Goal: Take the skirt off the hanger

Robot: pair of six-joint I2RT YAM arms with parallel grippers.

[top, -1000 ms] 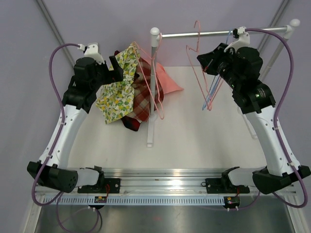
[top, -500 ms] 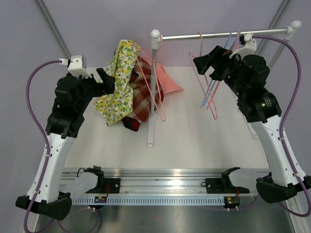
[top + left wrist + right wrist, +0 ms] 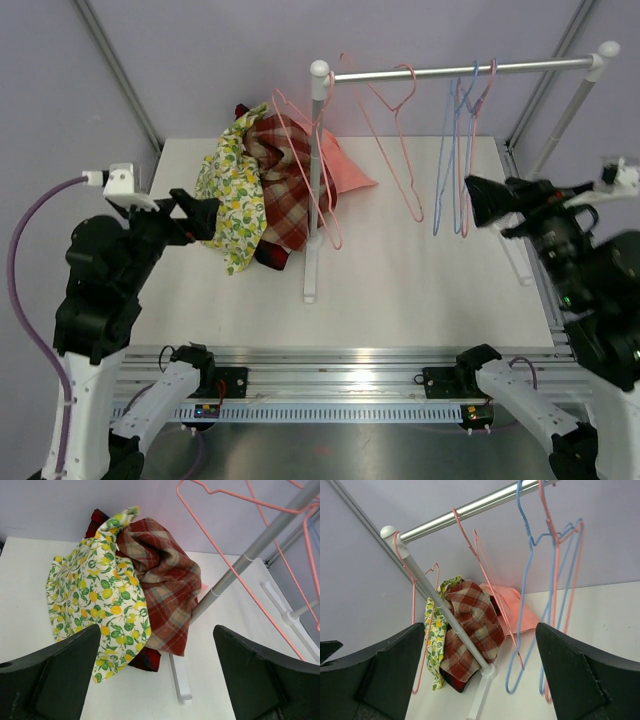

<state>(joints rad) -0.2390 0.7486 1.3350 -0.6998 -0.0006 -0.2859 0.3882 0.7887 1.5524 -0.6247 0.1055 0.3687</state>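
Observation:
The lemon-print skirt [image 3: 228, 190] [image 3: 95, 590] [image 3: 434, 640] lies crumpled on the table, left of the rack post, against a red plaid garment [image 3: 282, 180] [image 3: 160, 580]. It is off any hanger. An empty pink hanger [image 3: 395, 130] [image 3: 487, 580] hangs on the rail. My left gripper [image 3: 200, 215] [image 3: 156, 630] hovers open, just near-left of the skirt, touching nothing. At the right edge of the table my right gripper [image 3: 475, 203] [image 3: 480, 627] is open and empty, apart from the hangers.
The white rack's post [image 3: 314, 180] rises mid-table, its foot [image 3: 309, 285] running toward me. Blue hangers [image 3: 450, 150] and another pink one [image 3: 478, 130] hang on the rail [image 3: 520, 66]. A pink hanger [image 3: 325, 215] dangles by the post, a pink cloth [image 3: 350, 170] behind it.
My right gripper opened, left the pink hanger on the rail and withdrew to the right. My left arm pulled back toward me; the skirt slumped lower onto the pile.

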